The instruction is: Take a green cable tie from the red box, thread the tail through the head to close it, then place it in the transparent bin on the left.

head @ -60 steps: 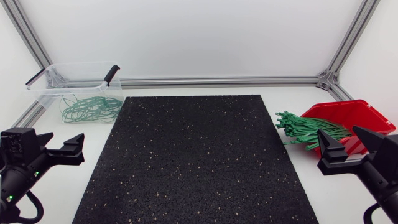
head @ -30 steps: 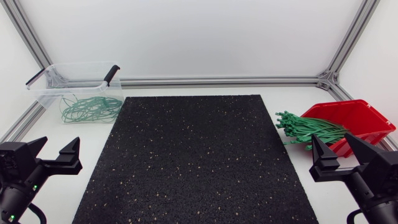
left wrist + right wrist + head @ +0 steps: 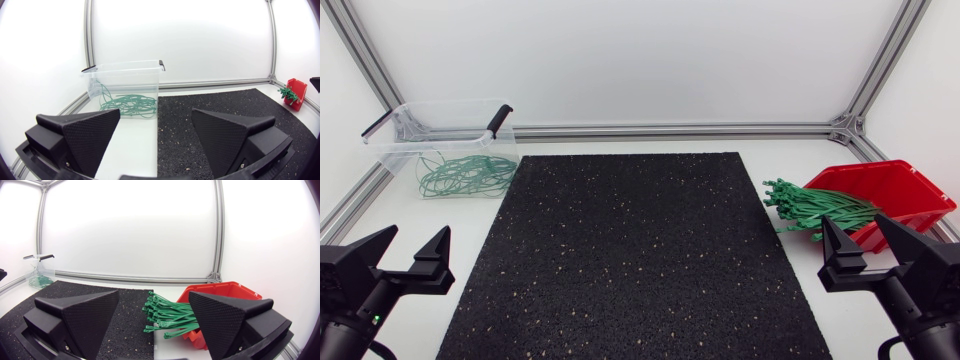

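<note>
My left gripper (image 3: 420, 236) and right gripper (image 3: 853, 232) both stand wide open, holding nothing. The thin green plastic cable ties (image 3: 813, 209) spill over the rim of the red plastic box (image 3: 905, 188), ahead of my right gripper. They look light, springy and slippery, so I'd pinch one mid-strap.

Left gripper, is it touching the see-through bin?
Apart. The head view shows bare white table between the left gripper and the transparent bin.

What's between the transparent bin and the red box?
Head view: the black mat, nothing on it, then green cable ties spilling from the red box.
</note>
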Robot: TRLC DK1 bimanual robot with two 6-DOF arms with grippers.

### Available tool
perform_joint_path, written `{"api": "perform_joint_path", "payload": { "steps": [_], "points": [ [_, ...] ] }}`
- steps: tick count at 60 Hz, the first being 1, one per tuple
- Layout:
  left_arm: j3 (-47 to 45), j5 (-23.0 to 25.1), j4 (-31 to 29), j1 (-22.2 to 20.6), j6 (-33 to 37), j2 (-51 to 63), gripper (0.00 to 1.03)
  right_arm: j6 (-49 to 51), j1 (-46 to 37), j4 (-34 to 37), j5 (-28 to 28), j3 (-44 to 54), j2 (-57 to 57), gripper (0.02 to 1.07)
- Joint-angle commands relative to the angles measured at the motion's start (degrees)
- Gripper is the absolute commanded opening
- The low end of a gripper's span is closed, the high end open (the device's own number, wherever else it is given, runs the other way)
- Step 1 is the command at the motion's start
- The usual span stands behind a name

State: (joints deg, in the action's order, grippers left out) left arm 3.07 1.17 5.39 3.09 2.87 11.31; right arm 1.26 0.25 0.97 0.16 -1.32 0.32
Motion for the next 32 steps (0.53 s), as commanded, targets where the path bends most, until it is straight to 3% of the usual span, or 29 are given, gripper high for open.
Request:
{"api": "perform_joint_path", "payload": {
  "steps": [1, 19, 32],
  "points": [
    [-1.5, -0.4, -0.9, -0.9, -1.5, -2.7, 0.99, -1.3, -0.3, -1.0, -0.2, 1.3, -0.3, 1.03],
    [-3.1, -1.2, -5.4, -3.1, -2.9, -11.3, 0.99, -1.3, -0.3, -1.0, -0.2, 1.3, -0.3, 1.03],
    [-3.1, -1.2, -5.4, -3.1, -2.9, -11.3, 0.99, -1.3, -0.3, -1.0, -0.2, 1.3, -0.3, 1.03]
  ]
}}
